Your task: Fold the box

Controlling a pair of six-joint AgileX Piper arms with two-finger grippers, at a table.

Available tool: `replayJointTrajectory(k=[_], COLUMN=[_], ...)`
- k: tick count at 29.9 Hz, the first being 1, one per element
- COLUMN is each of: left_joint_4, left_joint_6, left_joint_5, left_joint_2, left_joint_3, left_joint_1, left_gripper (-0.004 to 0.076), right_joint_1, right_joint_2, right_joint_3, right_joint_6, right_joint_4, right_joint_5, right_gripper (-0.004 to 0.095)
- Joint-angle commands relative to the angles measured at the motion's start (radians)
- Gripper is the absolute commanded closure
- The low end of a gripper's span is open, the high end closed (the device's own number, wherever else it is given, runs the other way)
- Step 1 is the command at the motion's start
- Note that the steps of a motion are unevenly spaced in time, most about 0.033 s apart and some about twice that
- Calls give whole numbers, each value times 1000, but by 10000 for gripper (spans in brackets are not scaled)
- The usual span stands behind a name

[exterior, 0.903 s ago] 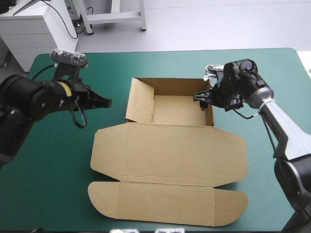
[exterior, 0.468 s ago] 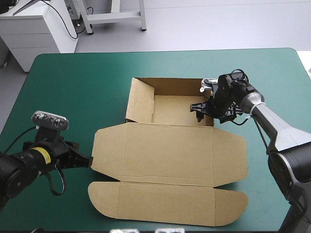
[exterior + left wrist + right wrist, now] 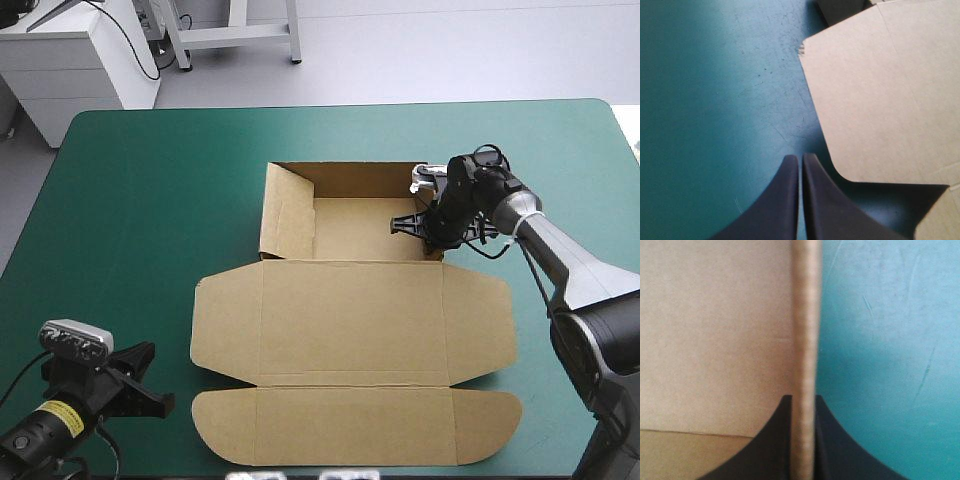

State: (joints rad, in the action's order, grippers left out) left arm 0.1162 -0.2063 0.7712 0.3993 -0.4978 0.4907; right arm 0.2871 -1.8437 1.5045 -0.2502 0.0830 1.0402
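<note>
Right tool [image 3: 432, 232] clamps box [image 3: 350, 330] at right wall edge.

Teal-green-covered table [image 3: 140, 200], brown box [image 3: 350, 325] lying at its middle, lid flat toward near edge

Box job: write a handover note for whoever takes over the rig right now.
Left gripper: shut, empty, over the teal-green cover beside the lid, near the table's near-left corner.
Right gripper: shut on the box, pinching its right wall upright.
Done: far, left and right walls stand.
To do: lid and its flaps lie flat; tucking not visibly done.
</note>
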Motion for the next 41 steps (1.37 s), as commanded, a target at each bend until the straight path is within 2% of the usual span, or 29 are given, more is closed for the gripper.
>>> replayJointTrajectory(k=[1, 5, 9, 16, 21, 24, 29, 33, 41], left_joint_4=[4, 7, 3, 3, 3, 8, 8, 8, 8], left_joint_6=[-8, -8, -8, -3, -3, -3, -3, -3, -3], left_joint_5=[-77, -95, -95, -129, -119, -109, -107, -107, -101], left_joint_2=[-57, -108, -113, -113, -113, -113, -113, -113, -113], left_joint_3=[-11, -11, -11, -11, -11, -11, -11, -11, -11], left_joint_1=[6, 6, 6, 6, 6, 6, 6, 6, 6], left_gripper=[717, 717, 717, 717, 717, 717, 717, 717, 717], right_joint_1=[-1, -25, -96, -307, -487, -554, -609, -611, -611], right_joint_2=[57, 63, 71, 71, 64, 42, -18, -79, -184], right_joint_3=[25, 95, 252, 504, 522, 519, 519, 519, 519], right_joint_6=[12, 47, 76, 157, 193, 208, 211, 203, 192], right_joint_4=[11, -19, -26, -51, -51, -51, -78, -152, -180], right_joint_5=[-28, 38, 113, 195, 192, 188, 131, 94, 51], right_gripper=[926, 926, 928, 928, 928, 928, 928, 928, 926])
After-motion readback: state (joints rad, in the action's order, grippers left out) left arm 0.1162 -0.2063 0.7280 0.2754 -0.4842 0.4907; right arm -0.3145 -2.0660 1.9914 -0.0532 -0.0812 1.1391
